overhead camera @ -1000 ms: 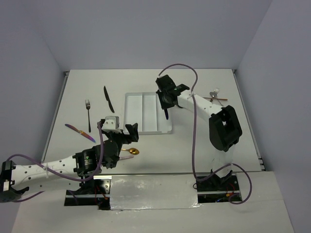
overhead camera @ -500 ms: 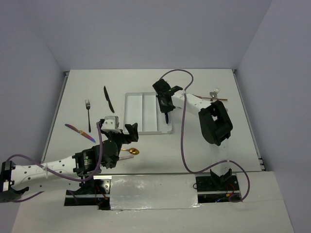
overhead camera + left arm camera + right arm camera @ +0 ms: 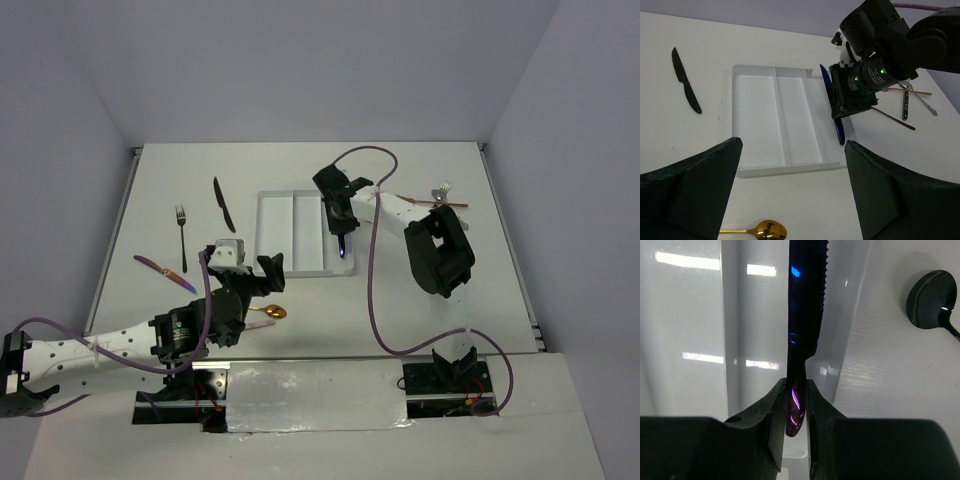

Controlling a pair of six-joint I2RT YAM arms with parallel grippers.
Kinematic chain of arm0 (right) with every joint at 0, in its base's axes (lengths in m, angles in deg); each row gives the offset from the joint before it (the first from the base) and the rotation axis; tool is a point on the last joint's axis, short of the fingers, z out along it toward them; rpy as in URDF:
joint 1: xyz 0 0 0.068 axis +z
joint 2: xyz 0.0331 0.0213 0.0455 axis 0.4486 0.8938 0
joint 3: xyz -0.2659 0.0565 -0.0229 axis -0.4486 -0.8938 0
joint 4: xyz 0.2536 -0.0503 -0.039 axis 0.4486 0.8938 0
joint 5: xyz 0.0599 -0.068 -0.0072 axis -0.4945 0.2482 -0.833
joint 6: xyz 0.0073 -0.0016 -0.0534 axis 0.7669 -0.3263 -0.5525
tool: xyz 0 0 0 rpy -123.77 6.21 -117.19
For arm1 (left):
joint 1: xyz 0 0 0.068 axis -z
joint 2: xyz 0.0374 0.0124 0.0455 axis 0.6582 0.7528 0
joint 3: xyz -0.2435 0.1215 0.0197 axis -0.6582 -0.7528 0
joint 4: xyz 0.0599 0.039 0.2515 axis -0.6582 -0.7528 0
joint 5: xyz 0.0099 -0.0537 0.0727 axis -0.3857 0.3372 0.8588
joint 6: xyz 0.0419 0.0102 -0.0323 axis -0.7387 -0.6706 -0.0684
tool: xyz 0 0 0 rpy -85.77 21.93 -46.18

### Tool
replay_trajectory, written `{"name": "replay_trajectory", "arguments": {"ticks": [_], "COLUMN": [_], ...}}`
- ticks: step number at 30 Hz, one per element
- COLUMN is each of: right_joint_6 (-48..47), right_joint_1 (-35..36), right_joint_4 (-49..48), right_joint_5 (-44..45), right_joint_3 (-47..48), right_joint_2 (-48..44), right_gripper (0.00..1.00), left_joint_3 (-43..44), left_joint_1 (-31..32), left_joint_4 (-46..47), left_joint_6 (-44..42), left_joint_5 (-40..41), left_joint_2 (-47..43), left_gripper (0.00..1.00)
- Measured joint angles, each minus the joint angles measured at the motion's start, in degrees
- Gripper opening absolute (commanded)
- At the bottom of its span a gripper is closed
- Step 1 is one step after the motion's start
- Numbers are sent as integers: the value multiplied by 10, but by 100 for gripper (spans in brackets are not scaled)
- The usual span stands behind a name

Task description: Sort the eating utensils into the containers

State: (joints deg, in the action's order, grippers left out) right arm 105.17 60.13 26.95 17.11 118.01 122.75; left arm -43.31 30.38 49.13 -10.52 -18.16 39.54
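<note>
The white tray (image 3: 285,235) with three long compartments lies mid-table; it also shows in the left wrist view (image 3: 760,115). My right gripper (image 3: 342,222) is shut on a dark blue knife (image 3: 343,246) by its handle. In the right wrist view the serrated blade (image 3: 805,305) runs along the tray's right compartment (image 3: 755,315), beside its right rim; the gripper (image 3: 796,405) pinches the handle. Whether the knife touches the tray I cannot tell. My left gripper (image 3: 271,287) is open and empty, just short of the tray's near edge, above a gold spoon (image 3: 270,313).
A black knife (image 3: 223,204), a silver fork (image 3: 182,235) and an iridescent purple utensil (image 3: 165,272) lie left of the tray. Several utensils (image 3: 440,196) lie to its right, among them a black spoon (image 3: 932,300). The gold spoon's bowl (image 3: 767,230) lies on the table below my left fingers.
My right gripper has moved down and a little toward the tray's near edge with the knife, and the right arm has folded closer. The left arm has not moved.
</note>
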Motion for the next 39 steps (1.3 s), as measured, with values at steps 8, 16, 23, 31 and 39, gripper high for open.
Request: {"name": "replay_trajectory", "arguments": {"ticks": [8, 16, 23, 31, 39], "right_joint_6": [8, 21, 23, 25, 25], "right_joint_1": [0, 0, 0, 0, 0], "right_joint_4": [13, 27, 45, 65, 69], "right_joint_5": [-8, -26, -36, -36, -39], "right_joint_3": [4, 4, 4, 7, 14], "right_joint_2": [9, 9, 9, 16, 16], "right_gripper": [0, 0, 0, 28, 41], "left_joint_3": [0, 0, 0, 0, 0], "left_joint_1": [0, 0, 0, 0, 0], "left_joint_4": [0, 0, 0, 0, 0], "left_joint_6": [0, 0, 0, 0, 0], "left_joint_5": [0, 0, 0, 0, 1], "left_joint_2": [0, 2, 2, 2, 4], "left_gripper": [97, 97, 97, 97, 97]}}
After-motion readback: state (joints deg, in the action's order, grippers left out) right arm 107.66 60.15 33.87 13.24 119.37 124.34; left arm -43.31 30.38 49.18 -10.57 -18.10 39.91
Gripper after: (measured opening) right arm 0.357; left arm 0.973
